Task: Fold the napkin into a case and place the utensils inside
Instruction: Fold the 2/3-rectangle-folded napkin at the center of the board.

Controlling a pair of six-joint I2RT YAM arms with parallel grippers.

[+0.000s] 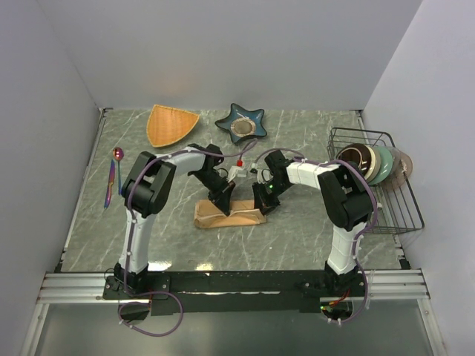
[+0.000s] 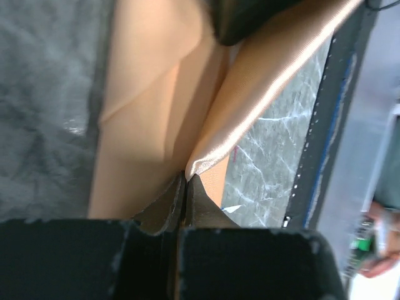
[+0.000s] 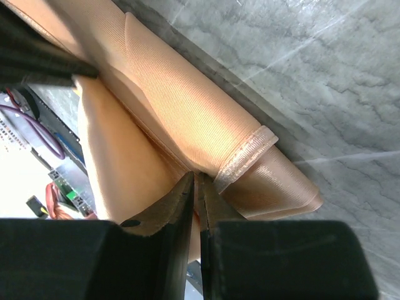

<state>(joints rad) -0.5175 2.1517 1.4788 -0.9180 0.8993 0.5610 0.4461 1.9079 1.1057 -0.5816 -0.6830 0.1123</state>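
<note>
Grey marbled table (image 1: 297,245) fills the frame, with 2 arms bolted at its bottom edge. At centre lies the napkin (image 1: 239,217), folded into a long band. Near its middle the left gripper (image 1: 223,203) is clenched on a raised fold; on its right end the right gripper (image 1: 263,204) pinches the layered edge. The utensils (image 1: 113,178) lie at far left, side by side. A rack (image 1: 397,215) stands at right, and an orange dish (image 1: 172,124) and a star dish (image 1: 241,124) sit at the top.
</note>
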